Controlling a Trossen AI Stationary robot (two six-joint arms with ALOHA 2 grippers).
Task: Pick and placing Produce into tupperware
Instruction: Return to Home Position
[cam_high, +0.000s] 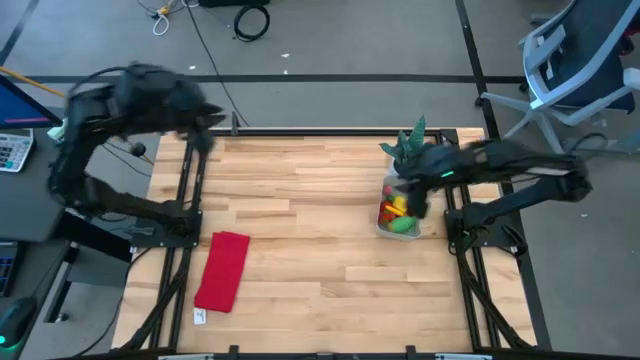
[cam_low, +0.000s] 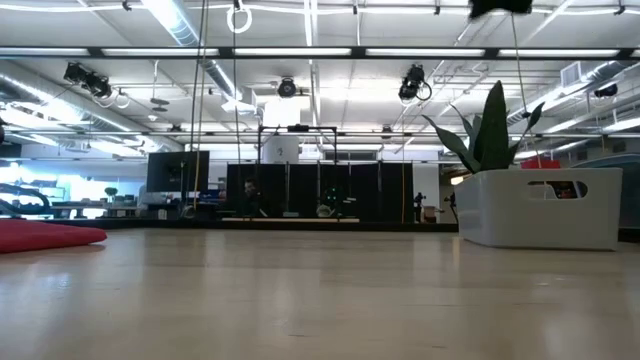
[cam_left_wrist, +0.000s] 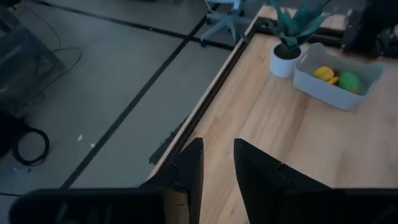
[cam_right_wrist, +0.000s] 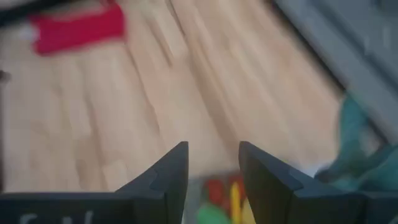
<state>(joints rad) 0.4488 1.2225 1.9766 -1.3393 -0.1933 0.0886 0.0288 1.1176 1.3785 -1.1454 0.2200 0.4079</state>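
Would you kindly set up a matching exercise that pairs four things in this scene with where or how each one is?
Things:
1. red cloth
2. tupperware
3. left gripper
4. right gripper

Places or states:
A. open, above the tupperware
B. open, over the table's far left corner
C. lying flat on the table's left side
D. holding produce

Pairs: 1-C, 2-D, 3-B, 4-A
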